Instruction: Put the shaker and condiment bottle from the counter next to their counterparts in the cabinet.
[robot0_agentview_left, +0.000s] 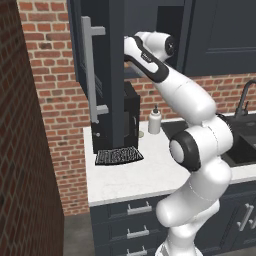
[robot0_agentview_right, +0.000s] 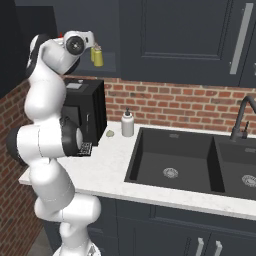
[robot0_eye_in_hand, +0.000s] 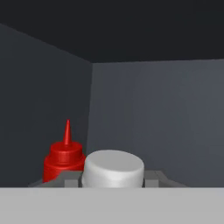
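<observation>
**Currently inside the cabinet: bottle in the grip, release not yet made**

The two-finger gripper (robot0_eye_in_hand: 113, 180) is closed on a round whitish cap (robot0_eye_in_hand: 113, 167), with one dark finger pressed against each side of it. Judged by that cap, the held item is the squat orange condiment bottle, though its body is hidden below the cap in the hand view. It sits inside the dark navy wall cabinet (robot0_eye_in_hand: 153, 109), near the rear left corner. A red squeeze bottle with a cone nozzle (robot0_eye_in_hand: 64, 158) stands just beside it on the left and slightly deeper, and appears to be the counterpart.

In the right base view, two small yellow cylindrical shakers (robot0_agentview_right: 97, 57) stand close together at the front edge of the cabinet shelf, just beside the hand. I cannot tell which is the task's shaker and which is its pale counterpart.

On the white marble-look worktop (robot0_agentview_left: 150, 175), a tall white bottle with a dark nozzle (robot0_agentview_left: 155, 121) stands near the back edge and plays no part in the task.

Risks noted:
- It is not visible whether the bottle's base rests on the shelf. Opening the jaws too early would drop or topple it.
- The red bottle is very close, so any sideways drift could knock it over.
- The shakers stand at the shelf's front edge beside the wrist. A careless withdrawal could sweep them off onto the worktop.
</observation>
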